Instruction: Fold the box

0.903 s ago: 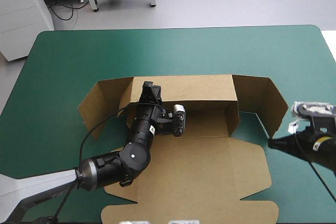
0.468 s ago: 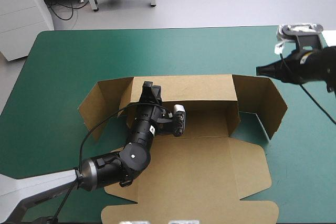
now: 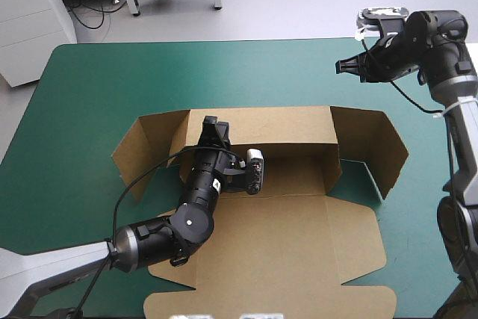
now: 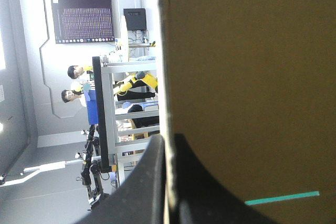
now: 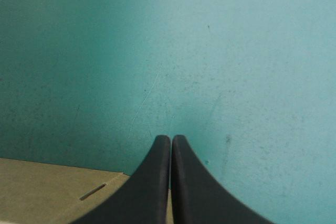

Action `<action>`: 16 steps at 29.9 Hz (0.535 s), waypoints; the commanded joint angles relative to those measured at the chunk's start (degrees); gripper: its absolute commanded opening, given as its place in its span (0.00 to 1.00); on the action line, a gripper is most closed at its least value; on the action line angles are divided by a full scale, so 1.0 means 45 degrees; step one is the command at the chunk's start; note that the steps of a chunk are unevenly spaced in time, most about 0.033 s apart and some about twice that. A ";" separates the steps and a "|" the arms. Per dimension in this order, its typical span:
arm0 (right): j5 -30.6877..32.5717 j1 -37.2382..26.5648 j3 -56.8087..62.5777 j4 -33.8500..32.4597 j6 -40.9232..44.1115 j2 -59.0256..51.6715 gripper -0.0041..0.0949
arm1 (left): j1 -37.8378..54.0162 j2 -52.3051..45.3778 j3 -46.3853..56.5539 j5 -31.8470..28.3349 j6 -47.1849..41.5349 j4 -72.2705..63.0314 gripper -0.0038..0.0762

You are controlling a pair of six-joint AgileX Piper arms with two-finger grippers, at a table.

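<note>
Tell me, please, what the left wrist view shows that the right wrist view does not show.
Only the left wrist view: the left gripper shut on the box, with the edge of a brown wall between its black fingers. Only the right wrist view: the right gripper shut on nothing, over the bare teal-green cover, with a slotted edge of board beside it. Both: brown board of the box, and black fingers drawn together.

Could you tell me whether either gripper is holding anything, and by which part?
The left gripper pinches the box by the top edge of its raised far wall, toward that wall's left end. The right gripper is shut and empty.
</note>
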 commanded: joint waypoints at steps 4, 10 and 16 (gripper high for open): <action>0.0025 -0.0101 -0.0306 0.0516 -0.0201 -0.0185 0.04 | -0.0094 -0.0458 -0.0256 0.1141 -0.0056 0.1227 0.01; 0.0025 -0.0101 0.0546 0.0472 -0.0201 -0.0185 0.04 | -0.0094 -0.0458 -0.0411 0.1598 -0.0089 0.1227 0.01; 0.0025 -0.0101 0.1452 0.0570 -0.0221 -0.0185 0.04 | -0.0094 -0.0458 -0.0411 0.1773 0.0106 0.1227 0.01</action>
